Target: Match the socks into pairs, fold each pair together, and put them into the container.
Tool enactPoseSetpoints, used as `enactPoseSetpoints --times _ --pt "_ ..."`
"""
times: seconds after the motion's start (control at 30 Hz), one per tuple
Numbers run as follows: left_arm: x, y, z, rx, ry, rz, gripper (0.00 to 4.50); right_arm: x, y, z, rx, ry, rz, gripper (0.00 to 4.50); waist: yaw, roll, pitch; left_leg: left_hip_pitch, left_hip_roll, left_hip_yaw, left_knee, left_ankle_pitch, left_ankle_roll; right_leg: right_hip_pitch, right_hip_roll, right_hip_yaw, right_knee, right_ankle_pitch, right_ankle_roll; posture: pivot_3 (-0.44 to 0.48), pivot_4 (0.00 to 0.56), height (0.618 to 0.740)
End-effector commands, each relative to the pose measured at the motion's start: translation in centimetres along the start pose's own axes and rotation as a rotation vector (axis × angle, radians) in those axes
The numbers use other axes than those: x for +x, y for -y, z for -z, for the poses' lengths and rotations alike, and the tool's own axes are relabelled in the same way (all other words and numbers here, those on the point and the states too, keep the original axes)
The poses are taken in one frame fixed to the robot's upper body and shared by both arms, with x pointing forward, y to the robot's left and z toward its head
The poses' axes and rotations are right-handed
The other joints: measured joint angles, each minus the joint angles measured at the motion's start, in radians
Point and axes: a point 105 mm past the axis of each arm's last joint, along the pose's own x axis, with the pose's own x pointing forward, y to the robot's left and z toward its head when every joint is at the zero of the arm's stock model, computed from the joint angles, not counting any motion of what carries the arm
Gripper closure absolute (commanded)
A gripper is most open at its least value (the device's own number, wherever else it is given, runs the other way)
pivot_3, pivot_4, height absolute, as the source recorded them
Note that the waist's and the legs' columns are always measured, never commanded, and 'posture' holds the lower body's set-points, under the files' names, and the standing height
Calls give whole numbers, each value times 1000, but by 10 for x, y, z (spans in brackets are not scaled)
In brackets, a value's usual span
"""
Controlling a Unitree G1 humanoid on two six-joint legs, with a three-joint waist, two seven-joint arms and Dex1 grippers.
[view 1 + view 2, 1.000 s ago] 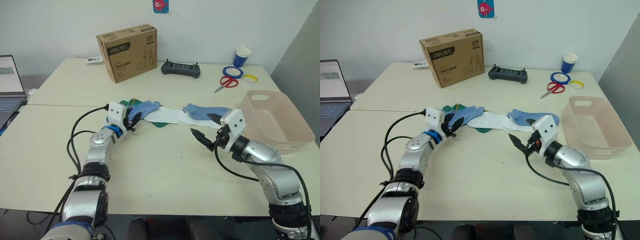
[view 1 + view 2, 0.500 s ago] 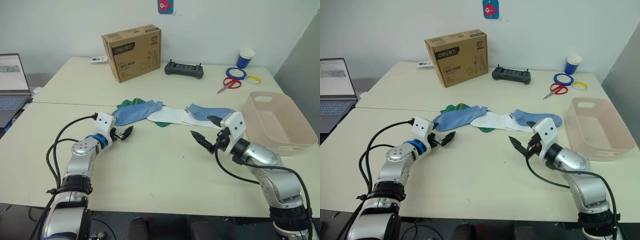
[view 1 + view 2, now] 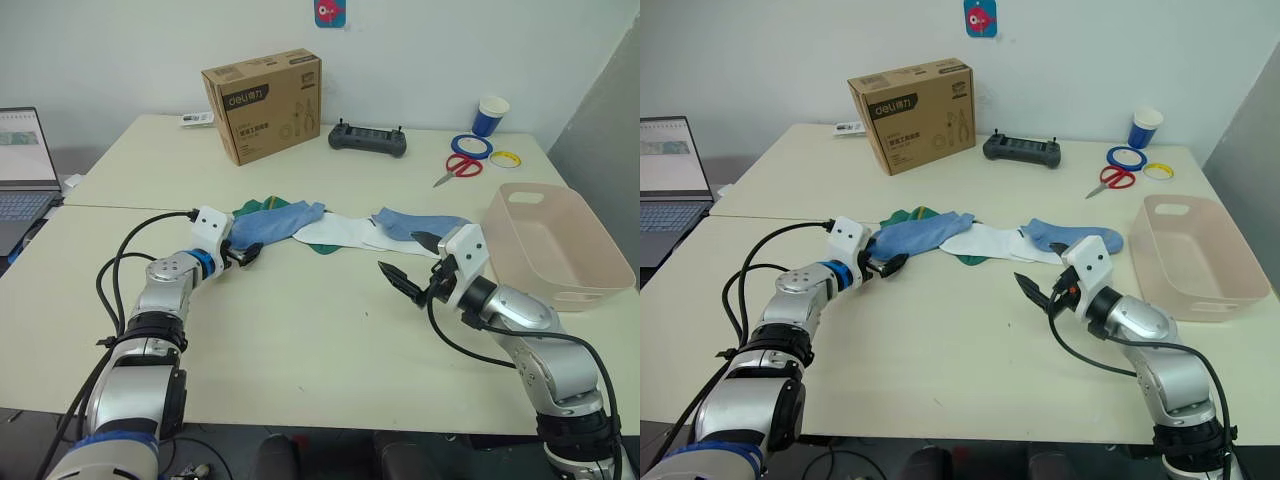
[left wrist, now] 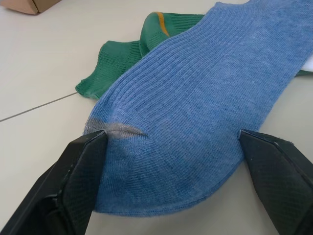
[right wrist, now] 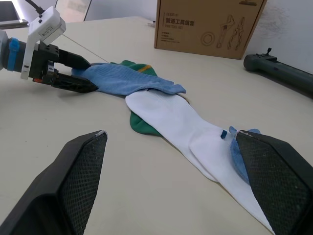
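We see the socks lying in a loose row across the middle of the counter [image 3: 330,330], none of them paired or folded yet. At the left end a light blue sock [image 3: 272,222] lies over a dark green sock [image 3: 252,207]; white socks [image 3: 338,234] overlap in the middle, and a second light blue sock [image 3: 412,224] lies at the right end, near the container [image 3: 545,245], which stands at the right edge of the counter.

Half a second ago our left pincer [image 3: 243,254] sat on the bare counter a little short of the pile. Now it has moved forward again, and its two fingers are spread wide on either side of the rounded end of the left light blue sock, close to the cloth but not closed on it; it holds nothing.

Our right pincer [image 3: 412,262] has barely moved since then. It stays wide open and empty, just in front of the right-hand blue sock and the white ones.

The cardboard box [image 3: 264,103] stands at the back of the counter.
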Motion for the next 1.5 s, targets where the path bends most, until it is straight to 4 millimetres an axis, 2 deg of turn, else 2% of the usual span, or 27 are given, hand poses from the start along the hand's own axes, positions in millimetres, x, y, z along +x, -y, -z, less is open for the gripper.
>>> enactPoseSetpoints --times 0.03,0.43,0.57,0.73,0.87,0.97,1.07,1.27,1.37,1.5 --pt "-1 0 2 -15 -10 17 636 -2 -1 -18 -38 62 1 0 0 0 0 0 0 0 0 0 0 0 0 0 0 0 0 0 150 740" --pt "-9 1 1 0 22 37 4477 -1 -2 -17 -34 62 -2 0 -1 0 0 0 0 0 0 0 0 0 0 0 0 0 0 0 150 740" --pt "-14 5 1 5 39 54 4477 0 -6 -15 -28 61 -20 0 -2 0 0 0 0 0 0 0 0 0 0 0 0 0 -1 0 150 740" --pt "-31 27 -5 5 73 161 4477 -1 -7 -14 -31 61 -26 0 -1 0 0 0 1 1 0 0 0 0 0 0 0 1 -1 0 150 740" --pt "-60 55 -5 6 64 296 4477 -4 -6 -11 -40 49 -42 0 -5 0 0 0 2 1 0 0 0 0 0 1 0 1 -2 0 150 740" --pt "-73 73 -3 16 51 360 4477 -4 -4 -9 -38 46 -45 0 -4 0 0 0 2 1 0 0 0 0 0 0 0 0 -1 0 150 740" --pt "-88 105 0 44 26 499 4477 -3 -4 -6 -36 38 -60 0 -2 0 0 0 2 1 0 0 0 0 0 1 0 0 0 0 150 740" --pt "-95 124 2 46 16 558 4477 -4 -9 7 -37 -16 -136 0 -1 0 0 1 1 1 1 0 0 0 -1 1 0 0 -1 0 150 740" --pt "-106 147 -1 44 23 668 4477 -8 -12 14 -41 -60 -181 0 -2 0 0 1 1 2 1 0 0 0 -1 2 0 0 -1 0 150 740" --pt "-121 163 -1 27 9 760 4477 -7 -10 17 -17 -87 -191 0 -2 0 0 1 1 2 0 0 0 -1 -1 2 0 -1 -2 0 150 740"
